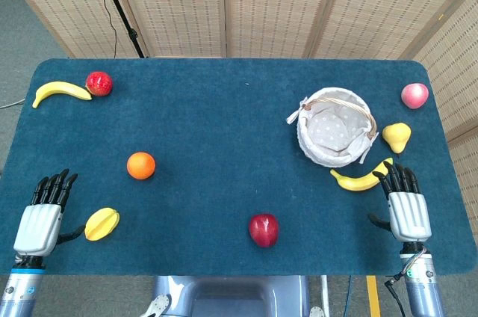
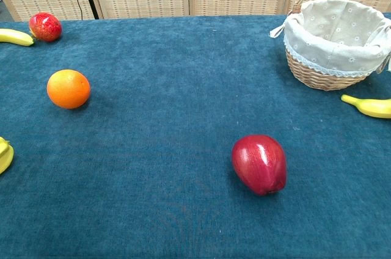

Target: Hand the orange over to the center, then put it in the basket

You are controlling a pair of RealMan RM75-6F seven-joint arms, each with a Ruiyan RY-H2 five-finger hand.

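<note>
The orange (image 1: 140, 165) (image 2: 68, 88) lies on the blue table, left of the middle. A wicker basket (image 1: 335, 127) (image 2: 335, 39) with a white cloth lining stands at the right, with nothing in it. My left hand (image 1: 42, 217) hovers flat above the table's front left corner, fingers apart, holding nothing, well below and left of the orange. At the front right my right hand (image 1: 405, 205) hovers flat the same way, just below the basket. Neither hand shows in the chest view.
A red apple (image 1: 263, 229) (image 2: 259, 164) sits front centre. A yellow starfruit (image 1: 101, 223) lies beside my left hand. A banana (image 1: 361, 179) and yellow pear (image 1: 396, 136) lie near the basket, a peach (image 1: 414, 95) far right. Another banana (image 1: 60, 91) and red apple (image 1: 98, 83) are back left.
</note>
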